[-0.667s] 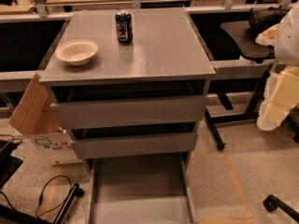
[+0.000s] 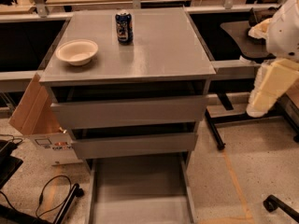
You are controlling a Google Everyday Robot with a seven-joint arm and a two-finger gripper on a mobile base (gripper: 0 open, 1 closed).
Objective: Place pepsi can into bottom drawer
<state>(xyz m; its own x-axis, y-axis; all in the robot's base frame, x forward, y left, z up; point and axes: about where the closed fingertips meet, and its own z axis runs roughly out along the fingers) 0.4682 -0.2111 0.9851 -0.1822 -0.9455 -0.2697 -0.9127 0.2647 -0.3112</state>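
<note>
Standing upright on the grey desk, the pepsi can has its long axis vertical and its silver top pointing up. It sits toward the far edge of the desk, a little left of the middle, with its dark blue side and white and red markings facing the near side. A cream-white bowl rests mouth-up on the left part of the desk, nearer than the can and apart from it. The bowl's pale inner surface and a strip of its outer wall show.

Below the desk, the top drawer and the middle drawer present flat grey fronts, each with a dark gap above it. The bottom drawer is pulled out toward the near side, a wide shallow tray. Its flat grey floor and low side walls are what shows inside it. The can is well apart from this drawer, up on the desk and farther back.

The gripper hangs at the right of the scene, beyond the desk's right edge and above the level of the desk, pointing downward, well away from the can. I cannot tell whether it is spread or pressed together. It touches nothing that can be made out.

A cardboard box leans against the cabinet's left side.
</note>
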